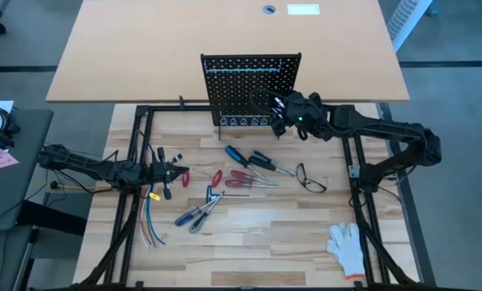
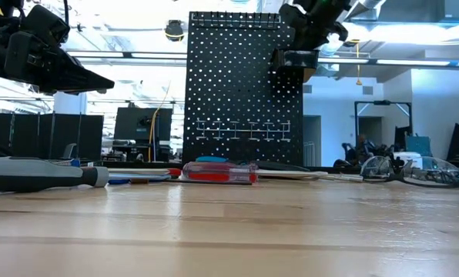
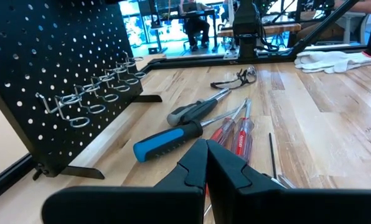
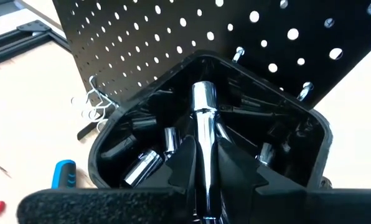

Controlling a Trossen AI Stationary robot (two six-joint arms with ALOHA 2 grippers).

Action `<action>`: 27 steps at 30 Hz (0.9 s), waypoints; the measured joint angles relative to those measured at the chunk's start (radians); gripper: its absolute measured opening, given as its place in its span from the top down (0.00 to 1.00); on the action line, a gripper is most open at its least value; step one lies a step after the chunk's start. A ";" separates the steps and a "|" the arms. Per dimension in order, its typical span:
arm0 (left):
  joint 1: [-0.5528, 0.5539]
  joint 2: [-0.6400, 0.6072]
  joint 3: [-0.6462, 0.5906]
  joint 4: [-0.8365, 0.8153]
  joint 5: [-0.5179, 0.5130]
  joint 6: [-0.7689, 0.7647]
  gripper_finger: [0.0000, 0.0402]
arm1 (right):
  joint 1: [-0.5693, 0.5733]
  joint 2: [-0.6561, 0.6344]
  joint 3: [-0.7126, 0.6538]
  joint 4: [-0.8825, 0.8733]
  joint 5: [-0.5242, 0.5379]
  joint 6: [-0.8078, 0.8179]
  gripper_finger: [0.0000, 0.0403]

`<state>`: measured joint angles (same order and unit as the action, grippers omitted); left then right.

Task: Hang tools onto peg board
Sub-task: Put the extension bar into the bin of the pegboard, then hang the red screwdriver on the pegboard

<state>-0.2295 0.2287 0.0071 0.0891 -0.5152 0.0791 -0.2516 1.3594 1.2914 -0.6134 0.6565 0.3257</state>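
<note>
The black peg board [image 1: 251, 81] stands upright at the table's far middle, with a small black bin [image 4: 297, 146] on it that holds several silver sockets [image 4: 142, 168]. My right gripper [image 1: 283, 115] is at the board's right side, over the bin, shut on a silver metal rod tool [image 4: 202, 102]. Blue-, black- and red-handled screwdrivers [image 1: 245, 166] and pliers [image 1: 200, 212] lie flat on the table in front of the board. My left gripper [image 1: 176, 172] is shut and empty, low over the table's left part. My right gripper pinches the silver rod's shaft [image 4: 204, 140] between its two fingers, and the rod lies along the fingers. The fingers slant down from the table's right side toward the board. The rod's free end [image 4: 202, 93] reaches into the bin's opening, clear of the table; whether it touches the sockets I cannot tell.
Safety glasses [image 1: 310, 178] lie right of the screwdrivers. A white glove [image 1: 346, 242] lies at the near right. A bundle of coloured wires [image 1: 152, 226] lies at the near left. A row of wire hooks [image 3: 92, 99] sticks out from the board's lower part.
</note>
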 joint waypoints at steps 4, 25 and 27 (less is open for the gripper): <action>0.000 0.000 0.000 0.000 0.000 0.000 1.00 | 0.000 0.000 0.000 0.001 0.000 -0.011 0.82; 0.000 0.000 0.000 0.000 0.000 0.000 1.00 | 0.228 -0.091 0.000 0.065 0.188 -0.200 0.52; 0.000 0.000 0.000 0.000 0.000 0.000 1.00 | 0.293 -0.111 0.000 0.053 0.188 -0.200 0.53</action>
<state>-0.2295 0.2289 0.0071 0.0889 -0.5152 0.0792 0.0412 1.2486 1.2911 -0.5600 0.8440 0.1253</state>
